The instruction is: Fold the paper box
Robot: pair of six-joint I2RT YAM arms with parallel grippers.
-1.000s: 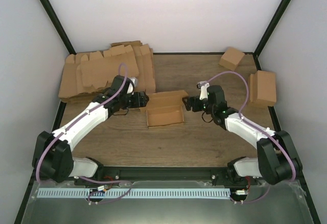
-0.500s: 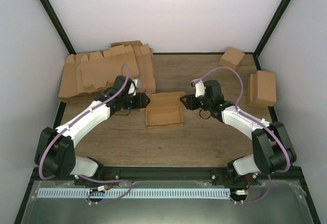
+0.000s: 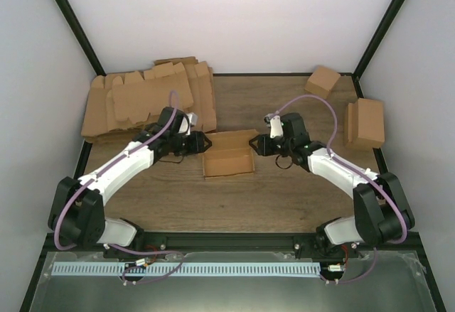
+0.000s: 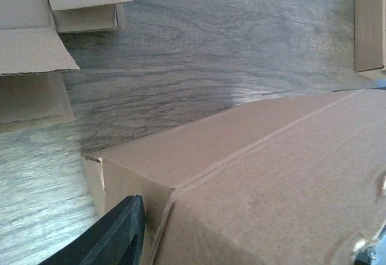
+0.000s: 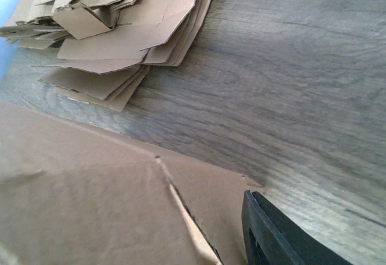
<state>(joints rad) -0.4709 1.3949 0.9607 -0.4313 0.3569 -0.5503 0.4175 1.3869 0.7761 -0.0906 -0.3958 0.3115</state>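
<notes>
The paper box (image 3: 229,158) is a shallow brown cardboard tray lying open-side up mid-table, with its back flap folded open behind it. My left gripper (image 3: 203,143) is at the box's back left corner. In the left wrist view its black finger (image 4: 114,235) presses against the box's end wall (image 4: 271,174), and cardboard fills the gap between the jaws. My right gripper (image 3: 257,143) is at the back right corner. There too only one finger (image 5: 271,235) shows, lying against the box's cardboard (image 5: 78,210). Each gripper's other finger is hidden.
A pile of flat brown blanks (image 3: 146,102) lies at the back left, close behind the left arm. A small cube-like box (image 3: 322,81) sits at the back right, and a larger folded box (image 3: 366,122) lies by the right edge. Black frame posts stand at the corners.
Both grippers have moved in onto the ends of the box and narrowed their jaws. The right arm has shifted left and back, and the box has barely moved.
</notes>
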